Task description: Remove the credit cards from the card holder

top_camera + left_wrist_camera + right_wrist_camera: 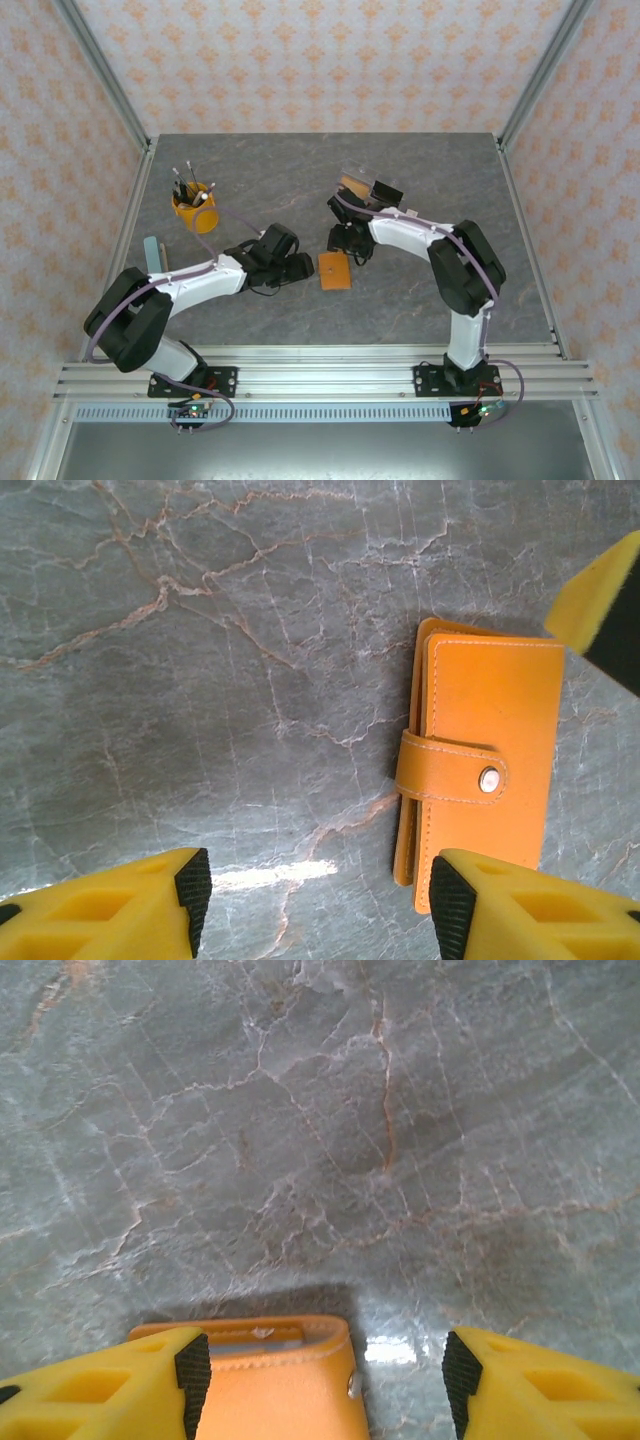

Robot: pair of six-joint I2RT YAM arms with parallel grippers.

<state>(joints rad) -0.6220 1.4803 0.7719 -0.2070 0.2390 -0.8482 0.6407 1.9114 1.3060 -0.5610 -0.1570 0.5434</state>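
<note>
The orange card holder (334, 270) lies flat on the grey marble table, folded shut, with its tab clasp (450, 770) snapped across it. The credit cards are hidden inside it. A pale grey strip (255, 1335) shows at the holder's end; I cannot tell whether it is lining or card. My left gripper (322, 900) is open just left of the holder (490, 770), its right pad (452, 905) over the holder's near corner. My right gripper (325, 1375) is open above the holder's far end (275, 1390), which sits by its left pad (192, 1380). Neither holds anything.
A yellow cup of pens (193, 208) stands at the back left. A clear tray with tan and black pieces (365, 190) sits behind the right arm. A pale teal flat strip (153, 254) lies by the left wall. The right gripper's yellow finger (600, 600) shows in the left wrist view.
</note>
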